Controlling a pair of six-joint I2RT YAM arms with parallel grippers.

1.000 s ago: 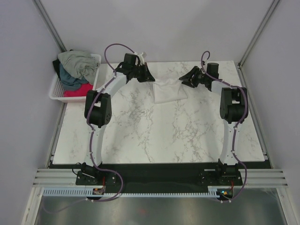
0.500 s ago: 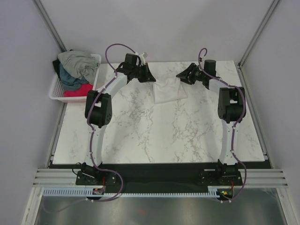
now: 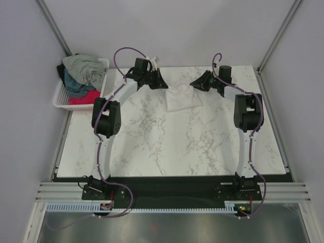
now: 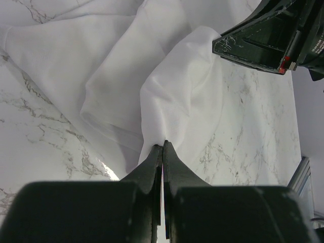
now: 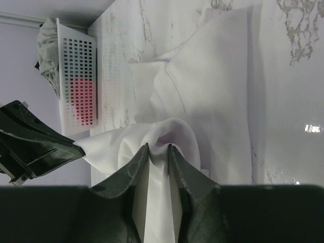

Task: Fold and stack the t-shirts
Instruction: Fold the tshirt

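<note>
A white t-shirt [image 3: 182,97] lies partly folded at the back middle of the marble table [image 3: 167,147]. My left gripper [image 3: 163,84] is shut on its left top edge; in the left wrist view [image 4: 162,145] the cloth [image 4: 167,96] rises into the closed jaws. My right gripper [image 3: 195,83] is shut on its right top edge; in the right wrist view [image 5: 158,148] a bunch of white cloth [image 5: 202,91] sits between the fingers. Grey-green [image 3: 83,66], dark teal [image 3: 77,86] and red-pink [image 3: 85,97] shirts lie piled in the basket.
A white lattice basket [image 3: 61,96] stands off the table's back left corner, also in the right wrist view [image 5: 76,81]. Grey walls and frame posts close in the back and sides. The right gripper shows in the left wrist view [image 4: 263,40].
The right gripper has moved left and slightly back with the shirt's edge, towards the left gripper. The left gripper has stayed in place. The shirt looks a little narrower.
</note>
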